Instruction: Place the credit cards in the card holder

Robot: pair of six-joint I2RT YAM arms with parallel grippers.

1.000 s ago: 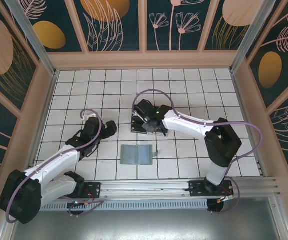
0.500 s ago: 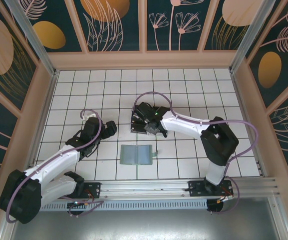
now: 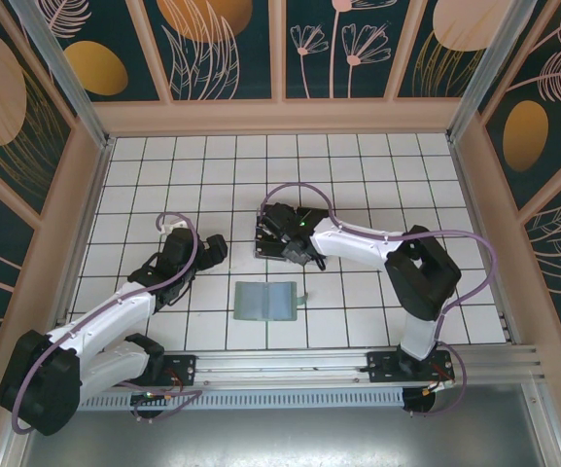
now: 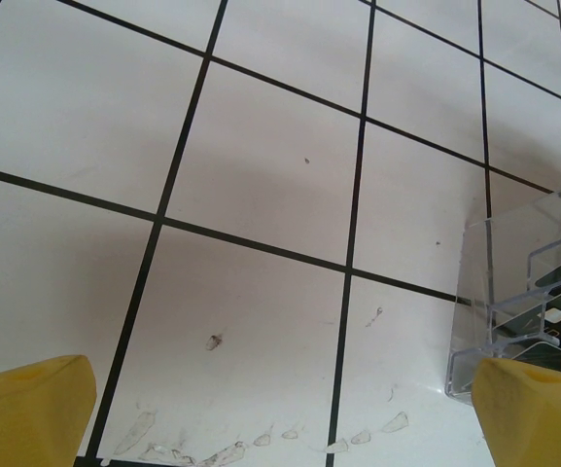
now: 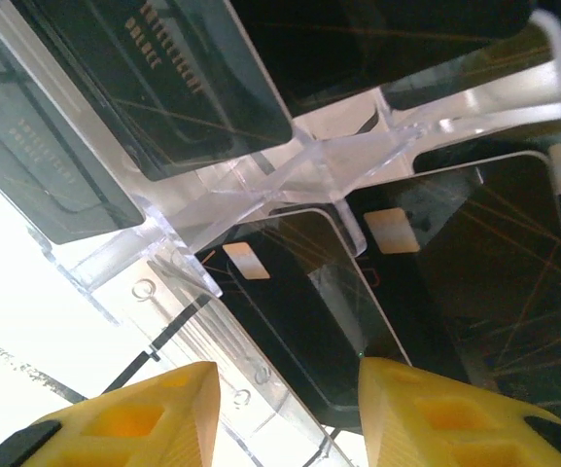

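Several black credit cards stand in the slots of a clear plastic rack near the table's middle. My right gripper hovers over the rack with its yellow fingers apart. The lower corner of one card lies between them, with a gap on the left side. The sage-green card holder lies flat on the tiles in front of the rack. My left gripper is wide open above bare tiles, left of the rack, with nothing between its fingers.
White tiled floor with wooden walls on three sides. A metal rail carries both arm bases at the near edge. Small clear shards lie on the tile under my left gripper.
The right arm's elbow has shifted a little to the left while its gripper stays at the rack. The left arm has not moved.
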